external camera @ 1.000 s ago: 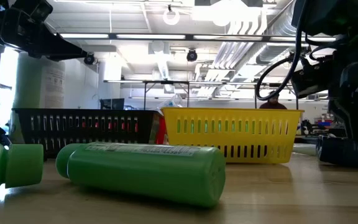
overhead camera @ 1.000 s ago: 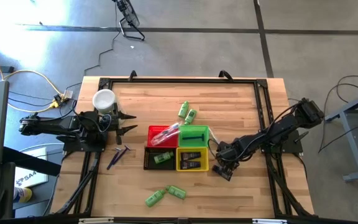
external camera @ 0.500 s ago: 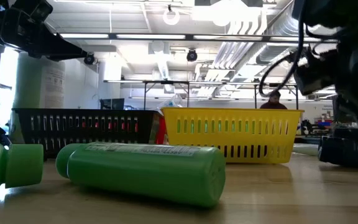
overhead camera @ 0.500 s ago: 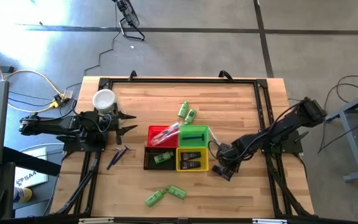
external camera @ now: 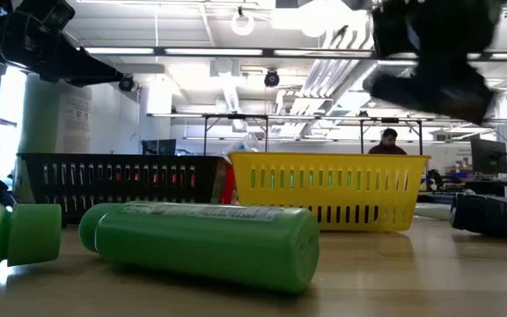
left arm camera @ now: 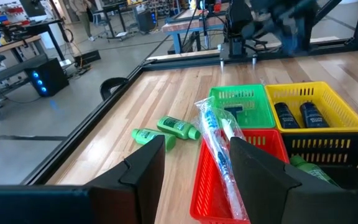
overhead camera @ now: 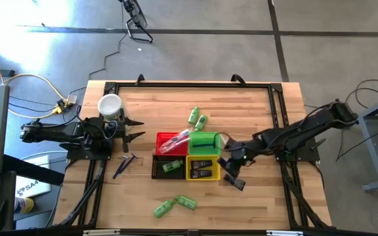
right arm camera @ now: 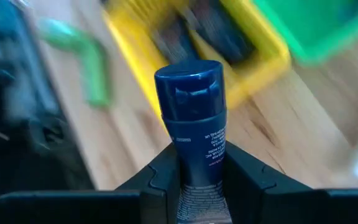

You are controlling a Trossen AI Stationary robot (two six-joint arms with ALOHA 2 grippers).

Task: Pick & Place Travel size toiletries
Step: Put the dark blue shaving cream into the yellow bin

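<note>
While print stays unreadable, right end effector (right arm camera: 196, 163) grips blue tube (right arm camera: 192, 112).

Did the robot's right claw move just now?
Yes. The right gripper, holding a blue tube, lifted off the table and shifted toward the yellow basket.

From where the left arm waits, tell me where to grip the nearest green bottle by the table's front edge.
Grip the green bottle across its round body's middle, from straight above, probably. It lies flat on the table, cap toward its twin, so avoid that end. The left gripper sits far back beside the white cup.
</note>
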